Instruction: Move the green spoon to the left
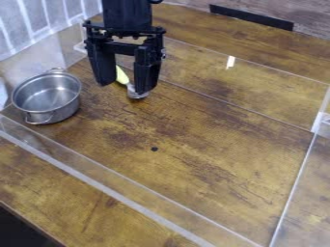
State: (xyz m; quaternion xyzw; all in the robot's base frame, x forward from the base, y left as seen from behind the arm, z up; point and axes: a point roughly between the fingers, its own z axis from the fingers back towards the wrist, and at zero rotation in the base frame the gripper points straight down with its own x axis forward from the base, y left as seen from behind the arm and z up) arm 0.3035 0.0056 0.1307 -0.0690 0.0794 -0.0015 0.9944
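The green spoon lies on the wooden table, its yellow-green handle showing between my gripper's fingers and its silver bowl near the right fingertip. My black gripper stands upright over the spoon with its two fingers spread to either side of it. The jaws are open and hold nothing. Part of the spoon is hidden behind the fingers.
A round steel pot sits on the table to the left of the gripper. Clear acrylic walls border the wooden work area at the front, left and right. A dark object lies at the far back.
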